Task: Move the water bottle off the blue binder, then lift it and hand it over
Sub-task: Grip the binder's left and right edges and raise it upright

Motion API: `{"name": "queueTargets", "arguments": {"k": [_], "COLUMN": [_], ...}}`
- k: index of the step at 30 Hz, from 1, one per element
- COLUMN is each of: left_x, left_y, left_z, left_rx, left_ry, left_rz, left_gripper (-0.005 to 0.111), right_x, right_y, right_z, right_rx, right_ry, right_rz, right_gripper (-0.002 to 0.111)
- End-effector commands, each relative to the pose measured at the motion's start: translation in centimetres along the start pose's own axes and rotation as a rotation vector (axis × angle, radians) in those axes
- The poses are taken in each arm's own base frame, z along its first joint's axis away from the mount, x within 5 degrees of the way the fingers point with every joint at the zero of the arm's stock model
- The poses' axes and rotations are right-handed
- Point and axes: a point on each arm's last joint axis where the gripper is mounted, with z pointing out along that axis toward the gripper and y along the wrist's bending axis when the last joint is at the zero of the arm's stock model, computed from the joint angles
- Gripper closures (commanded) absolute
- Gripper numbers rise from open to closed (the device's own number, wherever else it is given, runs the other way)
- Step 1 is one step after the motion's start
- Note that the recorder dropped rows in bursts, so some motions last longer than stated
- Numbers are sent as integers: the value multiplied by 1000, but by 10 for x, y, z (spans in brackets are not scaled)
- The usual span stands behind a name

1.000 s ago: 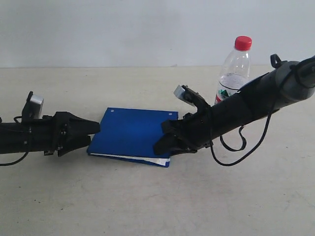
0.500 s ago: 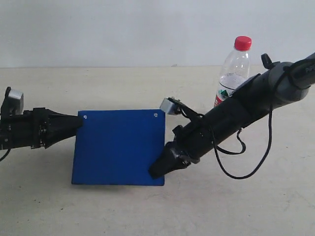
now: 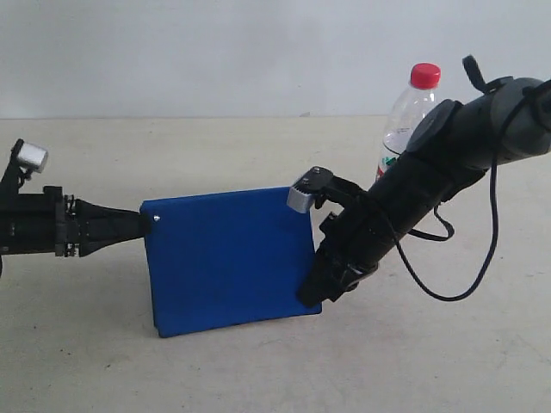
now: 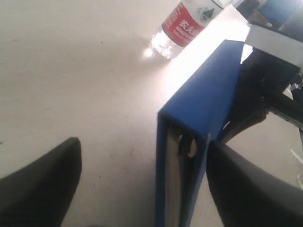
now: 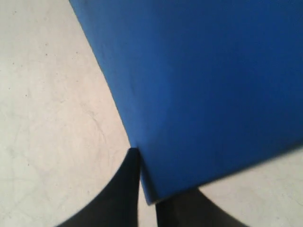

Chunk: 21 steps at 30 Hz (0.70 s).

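Low over the counter (image 3: 258, 370), blue binder (image 3: 228, 258) standing on edge, slightly tilted, right gripper (image 3: 313, 294) jaws pinched onto the binder's lower corner, left gripper (image 3: 142, 224) jaws wide astride the opposite upper corner, beyond the binder, water bottle (image 3: 411, 112) upright, apart from it

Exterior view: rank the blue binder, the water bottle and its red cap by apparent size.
1. blue binder: largest by far.
2. water bottle: its lower part is hidden behind the right arm, and it stands farther back, so it likely looks smaller than it is.
3. red cap: smallest.
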Motion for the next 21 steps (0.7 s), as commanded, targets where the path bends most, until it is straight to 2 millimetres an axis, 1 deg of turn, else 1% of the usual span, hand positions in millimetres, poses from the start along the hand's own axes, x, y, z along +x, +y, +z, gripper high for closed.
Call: {"name": "queueTargets", "arguments": {"k": [1,3,6,9,11,15,16,17,21], "left_x": [2,5,4,2,-1,-3,-3,-2,-2], "left_y": [-23,-32,-39,-40,-39,-38,-38,-38,-38], "left_z": [26,38,48,51,52,52,52,52,52], "left_rx": [114,156,173,162,147,134,135,137,141], "left_ry": [90,120,119,89,64,41,43,47,53], "left_rz": [121,138,140,126,114,103,104,106,109], "left_gripper": [39,39,39,46,57,91,98,102,102], "right_x": [2,3,3,3,3,3,3,3,4], "right_y": [-10,-11,-11,-11,-10,-10,-10,-10,-10], "right_z": [-3,-3,-3,-3,-3,-3,-3,-3,-3], "right_rx": [117,131,131,129,120,116,115,118,115], "right_ry": [34,45,43,43,44,42,39,38,44], "right_rz": [-49,-46,-34,-27,-19,8,18,35,55], "right_gripper": [108,108,108,108,108,108,108,108,108]}}
